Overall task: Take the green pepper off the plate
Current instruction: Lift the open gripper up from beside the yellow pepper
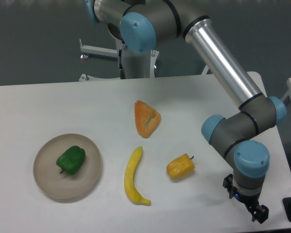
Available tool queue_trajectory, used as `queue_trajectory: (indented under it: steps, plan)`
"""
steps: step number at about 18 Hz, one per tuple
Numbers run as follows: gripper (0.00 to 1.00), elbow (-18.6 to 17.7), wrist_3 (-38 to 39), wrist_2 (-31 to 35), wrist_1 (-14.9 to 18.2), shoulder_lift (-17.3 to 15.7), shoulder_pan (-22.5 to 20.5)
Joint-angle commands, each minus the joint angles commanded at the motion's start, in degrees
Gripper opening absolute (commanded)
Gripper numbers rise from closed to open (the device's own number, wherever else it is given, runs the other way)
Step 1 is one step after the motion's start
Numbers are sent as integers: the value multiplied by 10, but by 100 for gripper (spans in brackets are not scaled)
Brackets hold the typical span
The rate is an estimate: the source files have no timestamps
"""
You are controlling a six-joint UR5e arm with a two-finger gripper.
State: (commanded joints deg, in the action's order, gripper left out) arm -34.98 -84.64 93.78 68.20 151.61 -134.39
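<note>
The green pepper (71, 159) lies on the round beige-grey plate (47, 182) at the left of the table, near the plate's middle. My gripper (258, 214) hangs far off at the table's front right corner, pointing down, well apart from the plate. Its fingers are small and dark from this angle, and the gap between them does not show clearly. Nothing is seen held in it.
A yellow banana (133, 177) lies just right of the plate. A yellow-orange pepper (180, 166) sits between the banana and my arm. An orange wedge-shaped piece (146, 118) rests farther back at the table's middle. The table's right edge runs close to the gripper.
</note>
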Motion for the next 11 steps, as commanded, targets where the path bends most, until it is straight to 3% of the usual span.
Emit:
queue_trajectory:
  steps: [11]
  plan:
    - [100, -39, 39, -3, 3, -40, 21]
